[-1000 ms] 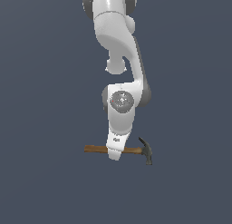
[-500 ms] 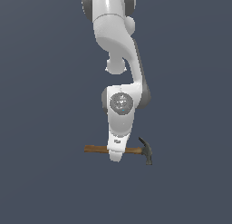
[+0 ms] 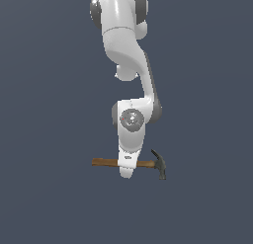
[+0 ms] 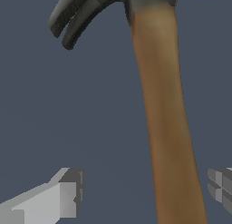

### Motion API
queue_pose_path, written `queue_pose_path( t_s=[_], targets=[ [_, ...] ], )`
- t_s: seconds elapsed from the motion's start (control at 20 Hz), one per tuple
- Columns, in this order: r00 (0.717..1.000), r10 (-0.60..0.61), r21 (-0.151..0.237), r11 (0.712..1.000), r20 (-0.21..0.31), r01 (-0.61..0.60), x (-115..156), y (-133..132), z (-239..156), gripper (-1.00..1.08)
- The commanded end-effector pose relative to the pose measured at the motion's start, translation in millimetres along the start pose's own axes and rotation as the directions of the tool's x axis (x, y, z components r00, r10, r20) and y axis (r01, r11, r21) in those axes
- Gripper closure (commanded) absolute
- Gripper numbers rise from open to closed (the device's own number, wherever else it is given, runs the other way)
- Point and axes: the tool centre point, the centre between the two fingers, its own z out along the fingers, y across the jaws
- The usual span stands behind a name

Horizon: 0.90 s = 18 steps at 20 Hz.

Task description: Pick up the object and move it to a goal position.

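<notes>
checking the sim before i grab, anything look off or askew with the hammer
Nothing stands out. The hammer lies flat and intact, and the gripper is open with a finger on each side of the wooden handle, not touching it.

We see one flat, dark blue-grey surface (image 3: 44, 188) filling both views, with no edge or seam. On it lies a hammer (image 3: 143, 164), level, directly beneath the gripper (image 3: 126, 173). Its brown handle passes between the fingers (image 4: 63, 198), and its dark claw head sits off to the exterior view's right.
</notes>
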Motion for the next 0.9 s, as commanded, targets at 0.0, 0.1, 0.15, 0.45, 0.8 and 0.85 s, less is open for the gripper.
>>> queue_pose_path(
  t_s=[0.0, 0.1, 0.15, 0.45, 0.8, 0.85],
  targets=[
    [1.0, -0.001, 0.0, 1.0, 0.0, 0.001, 0.0, -0.4, 11.7, -0.92],
    [1.0, -0.002, 0.0, 1.0, 0.0, 0.002, 0.1, -0.2, 16.7, -0.92],
    [1.0, -0.002, 0.0, 1.0, 0.0, 0.002, 0.1, 0.0, 18.0, -0.92],
    [1.0, -0.001, 0.0, 1.0, 0.0, 0.001, 0.0, 1.0, 17.9, 1.08],
    [1.0, -0.001, 0.0, 1.0, 0.0, 0.001, 0.0, 1.0, 17.9, 1.08],
    [1.0, -0.002, -0.005, 1.0, -0.001, 0.002, 1.0, 2.6, 15.4, 1.08]
  ],
)
